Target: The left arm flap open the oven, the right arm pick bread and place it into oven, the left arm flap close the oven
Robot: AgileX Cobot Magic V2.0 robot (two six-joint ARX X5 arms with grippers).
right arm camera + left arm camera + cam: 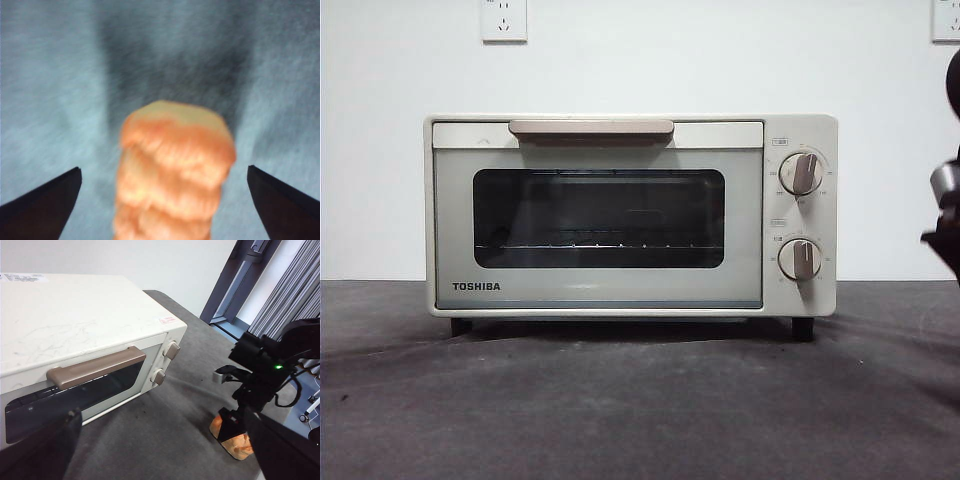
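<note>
The cream-white TOSHIBA oven [620, 215] stands on the dark cloth with its door closed and the beige handle [590, 128] along the top of the door. In the left wrist view my left gripper [160, 412] hovers open in front of and above the oven [80, 330], touching nothing. The golden-orange bread [175, 170] lies on the cloth to the right of the oven. My right gripper [164, 169] is lowered over the bread, open, with a jaw on either side and a gap to each. The left wrist view shows the bread [242, 446] under that gripper [232, 427].
A dark grey cloth [620, 400] covers the table. Part of the right arm [945, 220] shows at the right edge of the front view. A white wall with sockets [504, 20] stands behind the oven. Two beige knobs [801, 173] sit on the oven's right side.
</note>
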